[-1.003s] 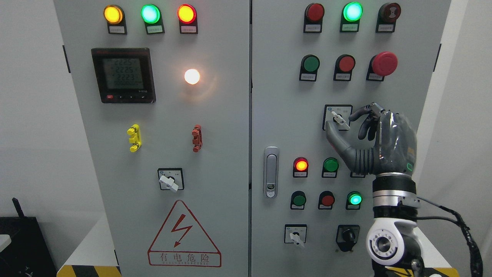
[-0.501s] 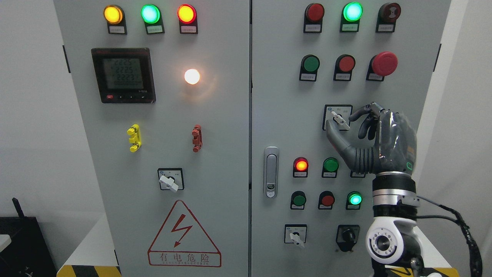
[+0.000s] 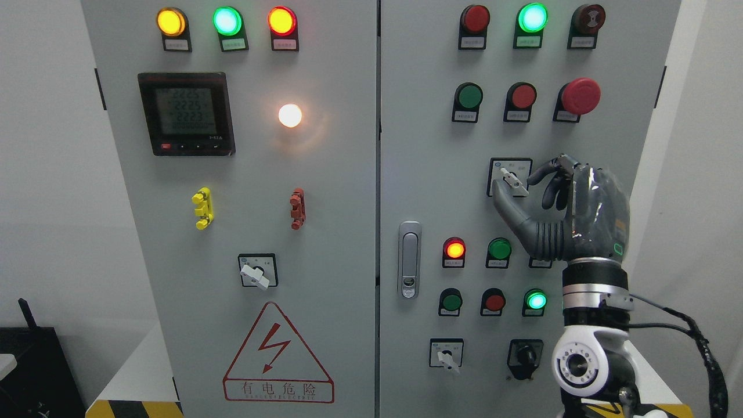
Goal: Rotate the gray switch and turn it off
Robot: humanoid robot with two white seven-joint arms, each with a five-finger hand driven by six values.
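Note:
The gray rotary switch sits on a small square plate on the right cabinet door, its lever slanting down to the right. My right hand is raised in front of the door with the thumb just below and left of the lever and the curled fingers just to its right. The hand brackets the lever, and I see no firm grip on it. My left arm is out of the picture.
Two similar gray switches are at the left door's lower middle and the right door's bottom, beside a black selector. Lit indicator lamps and push buttons surround the hand. A door handle is left of it.
The right hand has stayed in place at the switch. The lever keeps the same slant.

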